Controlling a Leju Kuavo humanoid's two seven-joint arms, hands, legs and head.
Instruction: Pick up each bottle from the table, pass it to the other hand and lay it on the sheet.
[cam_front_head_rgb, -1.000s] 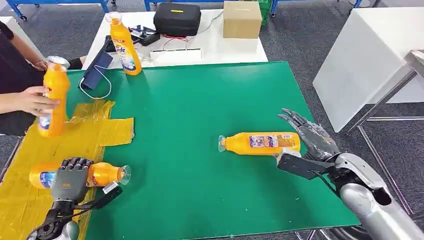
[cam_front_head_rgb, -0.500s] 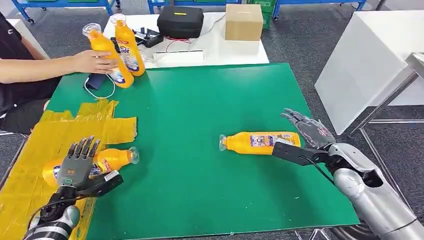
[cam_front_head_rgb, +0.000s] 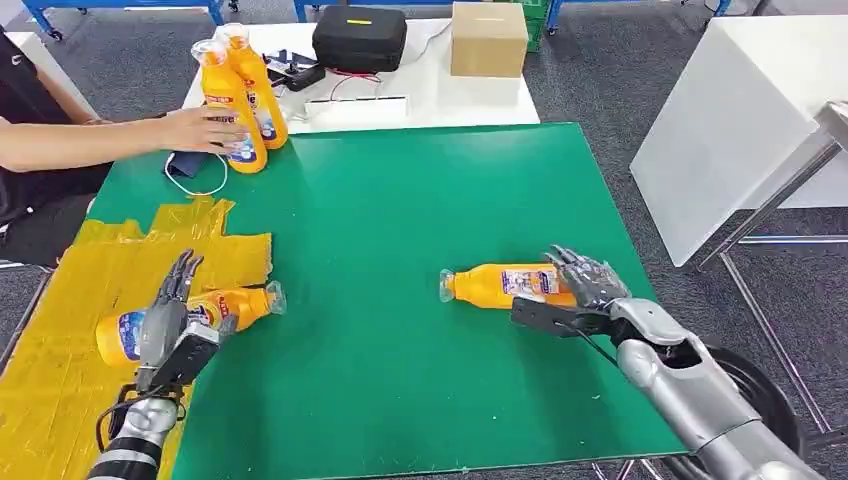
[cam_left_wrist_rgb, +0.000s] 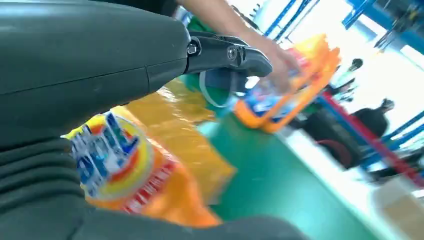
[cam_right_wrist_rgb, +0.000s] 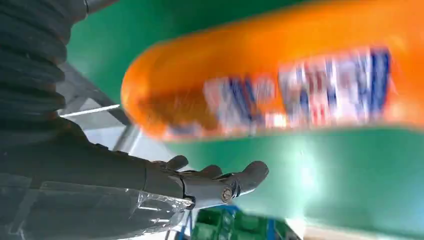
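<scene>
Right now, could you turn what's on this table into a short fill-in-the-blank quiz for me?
1. The bottle by the right hand lies on the ___ mat.
2. The bottle by the left hand lies on the ___ sheet.
3. A person's hand touches a bottle that stands ___.

Missing words: green; yellow; upright

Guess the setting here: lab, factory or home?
Most likely a robotics lab or test workshop. A green mat covers the work table, a white bench behind holds a black equipment case, a cardboard box and loose cables, and blue metal frames stand on grey carpet.
</scene>
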